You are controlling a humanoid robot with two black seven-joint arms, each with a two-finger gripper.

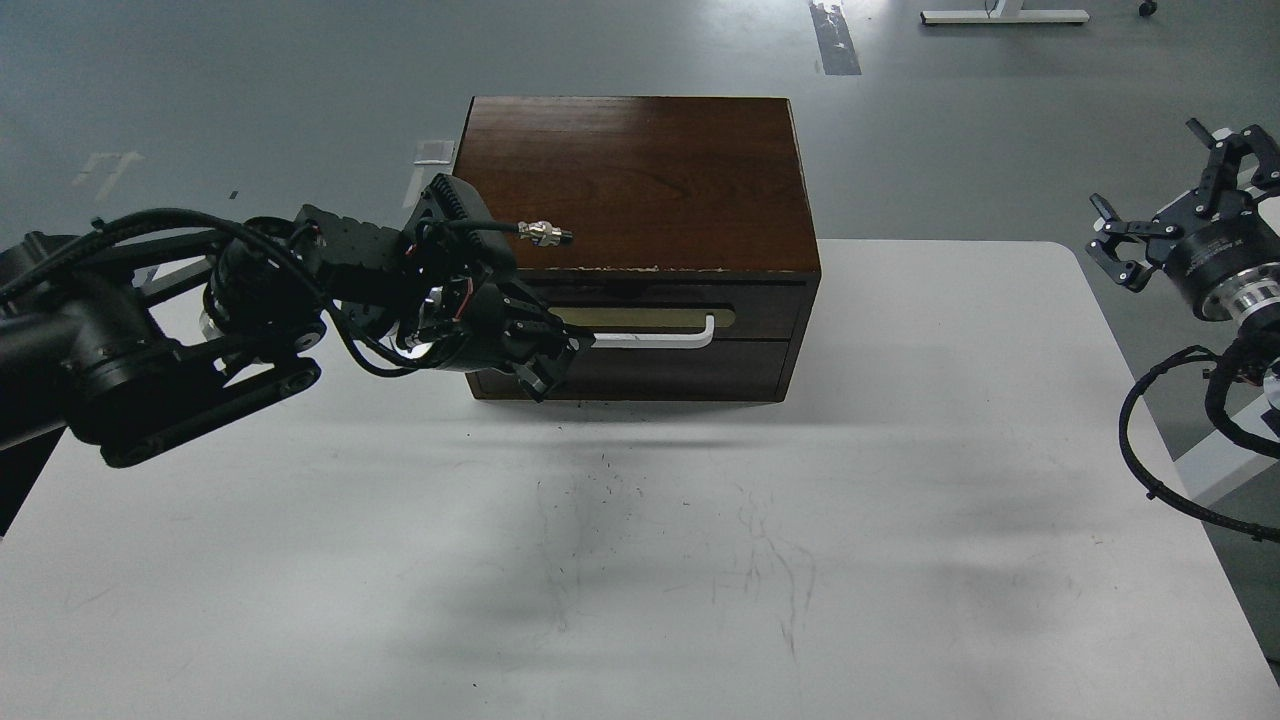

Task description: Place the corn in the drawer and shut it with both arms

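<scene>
Black left gripper [555, 362] sits against the drawer [660, 315] front, at the left end of its white handle [660, 338]; its finger spread is unclear. Far right, the right gripper [1160, 220] hovers spread wide, well apart from the box [640, 180].

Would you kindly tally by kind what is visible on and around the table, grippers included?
Wooden box: 1
Drawer with white handle: 1
Plain panel below: 1
White table: 1
Grippers: 2, left gripper at the handle, right gripper off the table's right edge
Corn: 0 visible
Total: 6
</scene>
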